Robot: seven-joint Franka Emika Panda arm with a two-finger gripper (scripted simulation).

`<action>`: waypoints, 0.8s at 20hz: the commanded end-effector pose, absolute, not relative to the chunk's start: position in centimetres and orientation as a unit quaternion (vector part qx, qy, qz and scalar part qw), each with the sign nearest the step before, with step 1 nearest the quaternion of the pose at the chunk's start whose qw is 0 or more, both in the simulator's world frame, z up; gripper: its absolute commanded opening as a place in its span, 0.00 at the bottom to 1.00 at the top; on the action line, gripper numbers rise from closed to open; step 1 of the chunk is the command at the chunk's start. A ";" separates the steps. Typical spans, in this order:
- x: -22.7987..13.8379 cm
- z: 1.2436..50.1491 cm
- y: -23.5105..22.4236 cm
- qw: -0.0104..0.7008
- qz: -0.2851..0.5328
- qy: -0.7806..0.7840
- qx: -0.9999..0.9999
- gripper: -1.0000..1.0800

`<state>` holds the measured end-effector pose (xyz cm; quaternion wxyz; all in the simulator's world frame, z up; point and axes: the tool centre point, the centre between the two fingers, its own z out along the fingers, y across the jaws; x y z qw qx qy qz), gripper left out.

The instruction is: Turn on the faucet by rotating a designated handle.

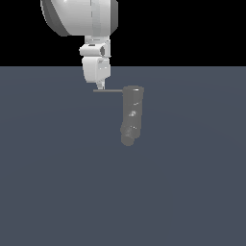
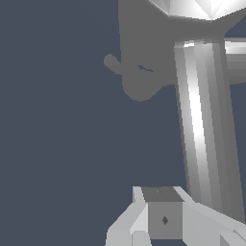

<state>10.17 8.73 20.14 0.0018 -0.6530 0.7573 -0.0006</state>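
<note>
exterior view: faucet (image 1: 131,114) stands mid-scene on the dark blue-grey worktop (image 1: 57,192), dull grey column, bent spout end facing the camera, a few white glints on its side. handle (image 1: 108,90) is a thin grey rod sticking out level from the faucet top toward the exterior view's left. arm comes down from above; gripper (image 1: 100,87) tip sits right at the handle's outer end, looks touching or just above it, can't tell which. gripper opening: can't tell, fingers overlap in this view. wrist view: faucet (image 2: 144,53) close up, handle (image 2: 206,129) runs long and bright past a white finger (image 2: 158,218), just beside it
</note>
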 end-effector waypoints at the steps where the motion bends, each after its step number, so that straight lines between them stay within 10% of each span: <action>1: 9.4 20.1 8.7 0.000 0.000 0.758 -0.652 0.00; 16: 5.2 20.1 9.1 0.000 0.000 0.758 -0.652 0.00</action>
